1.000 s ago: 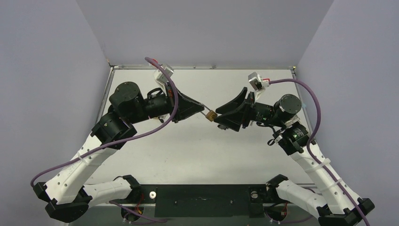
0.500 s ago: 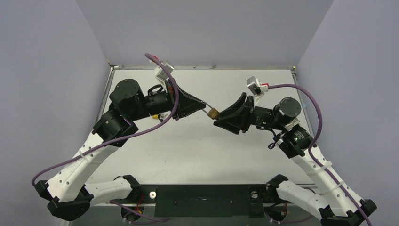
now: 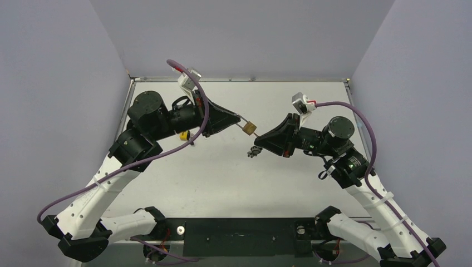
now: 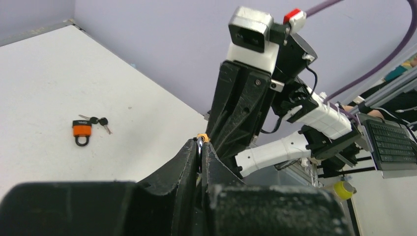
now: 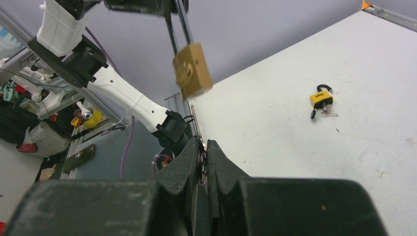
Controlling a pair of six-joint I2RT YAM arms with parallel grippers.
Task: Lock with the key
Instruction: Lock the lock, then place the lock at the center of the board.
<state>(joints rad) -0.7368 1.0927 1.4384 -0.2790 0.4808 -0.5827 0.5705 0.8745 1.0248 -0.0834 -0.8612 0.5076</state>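
The right gripper is being kept closed on the key, whose blade is being pointed up at the brass padlock just above it. A second ago this gripper was being pressed against the padlock; now it is being carried lower and clear of it. The padlock is being dangled above the bench by its shackle, pinched in the closed left gripper. Whether the turn was completed cannot be told; re-insertion is possibly being required.

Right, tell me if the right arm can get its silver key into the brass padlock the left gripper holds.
Probably yes: the silver key points up at the brass padlock with only open air between. Keyhole alignment is unclear.
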